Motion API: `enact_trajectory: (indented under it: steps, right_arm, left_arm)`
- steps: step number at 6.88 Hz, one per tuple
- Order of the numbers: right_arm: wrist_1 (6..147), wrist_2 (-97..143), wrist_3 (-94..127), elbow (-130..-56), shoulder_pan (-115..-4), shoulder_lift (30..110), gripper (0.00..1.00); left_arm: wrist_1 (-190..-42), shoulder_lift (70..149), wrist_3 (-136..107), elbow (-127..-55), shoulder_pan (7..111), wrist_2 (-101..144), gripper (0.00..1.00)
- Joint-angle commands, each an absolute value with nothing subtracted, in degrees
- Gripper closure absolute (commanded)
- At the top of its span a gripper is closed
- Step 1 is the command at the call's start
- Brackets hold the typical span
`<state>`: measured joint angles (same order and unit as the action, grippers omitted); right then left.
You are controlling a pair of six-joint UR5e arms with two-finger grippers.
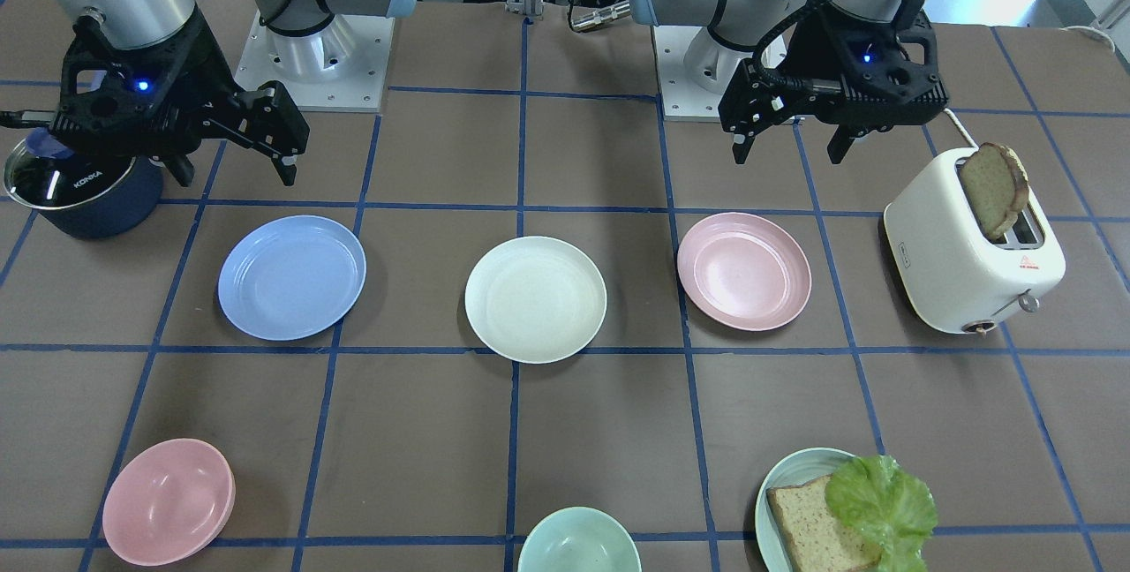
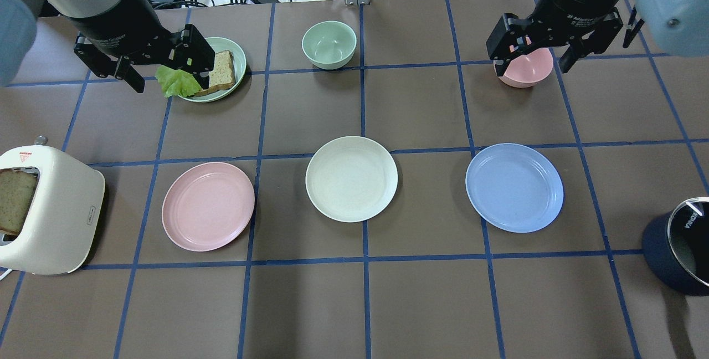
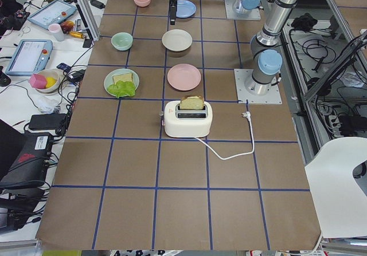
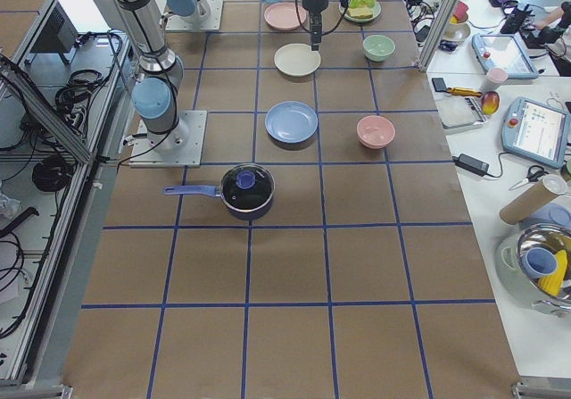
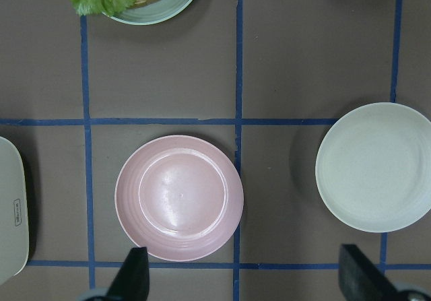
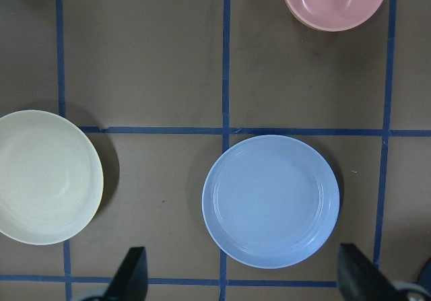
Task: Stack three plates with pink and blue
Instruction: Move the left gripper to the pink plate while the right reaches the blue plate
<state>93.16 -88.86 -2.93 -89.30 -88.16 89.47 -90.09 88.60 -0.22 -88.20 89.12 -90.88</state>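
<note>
- Three plates lie apart in a row across the table (image 2: 421,303), none touching: the pink plate (image 2: 208,206) on the robot's left, the white plate (image 2: 352,179) in the centre, the blue plate (image 2: 514,188) on its right.
- All are round, shallow and matte, alike in size, upright and empty, each with a low rim around a flat well.
- Nothing is stacked yet; the job looks to be at its start, at the approach to a first plate.
- The left pincer (image 1: 788,150) hangs above the table, fingers spread wide and empty; its wrist camera looks straight down on the pink plate.
- The right pincer (image 1: 234,173) is likewise spread and empty, with the blue plate below it in its wrist view.
- Next, by judgement, one pincer must descend to a plate's edge, one finger inside the rim and one outside, close, lift and carry it over the white plate between them.
- Since the plates lie flat, a shallow bite could let one tilt or slip.
- A pink bowl (image 2: 523,68) beyond the blue plate is no part of the stack.
</note>
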Motion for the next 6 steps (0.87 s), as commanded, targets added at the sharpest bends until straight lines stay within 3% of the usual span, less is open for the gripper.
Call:
enact_trajectory:
  steps: [1,3,6]
  right_arm:
    - [93.2,-88.9,-2.9,-89.3,-88.2,89.6,0.0]
    - [93.2,-88.9,-3.0,-89.3,-88.2,89.5,0.0]
    - [93.3,-89.1,-3.4,-89.5,-87.2,89.3,0.0]
  left_arm:
    - [-90.1,88.6,-0.3,-88.2,89.1,-90.8,0.0]
    - [-90.1,89.1,-0.4,-88.3,89.1,-90.9,0.0]
    - [-85.5,87.9,-0.2,-95.3,89.6,-90.8,0.0]
